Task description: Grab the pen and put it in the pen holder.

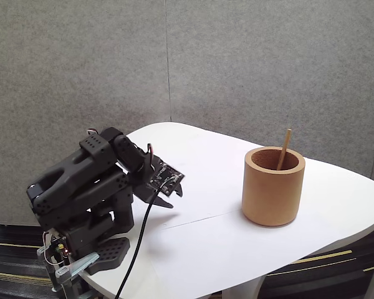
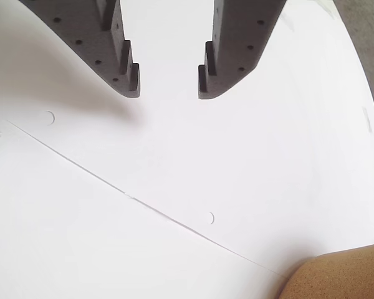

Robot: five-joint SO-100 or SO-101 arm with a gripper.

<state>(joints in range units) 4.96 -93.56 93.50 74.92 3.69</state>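
A white, rounded tabletop (image 1: pixel 199 243) with a thin seam line across it is seen filling the lower half of the fixed view, backed by a grey felt-like partition wall (image 1: pixel 237 62). At the lower left of that frame the black, five-joint plastic arm (image 1: pixel 81 187) is folded low over its base, well apart from the cup. A black cable (image 1: pixel 137 243) is seen running down from it to the bottom edge.

At the right centre of the fixed view the thick-walled, tan-brown cylindrical pen holder of matte cork-like material (image 1: pixel 273 190) stands upright on the table; its side wall is also caught at the bottom right corner of the wrist view (image 2: pixel 343 277).

The black two-finger gripper (image 2: pixel 168 87) is shown at the top of the wrist view with its jaws apart and nothing between them, only bare table beneath.

The thin, straight, light-brown wooden pen (image 1: pixel 284 148) is found inside the holder. Its long axis is near vertical, tilted slightly so that the upper end points up and to the right of the frame, projecting above the rim; the lower end is hidden within the cup.

The task is judged essentially complete: the pen has been placed, the claw released, and the arm drawn clear. Nothing further appears to be left, save perhaps settling the arm at rest.
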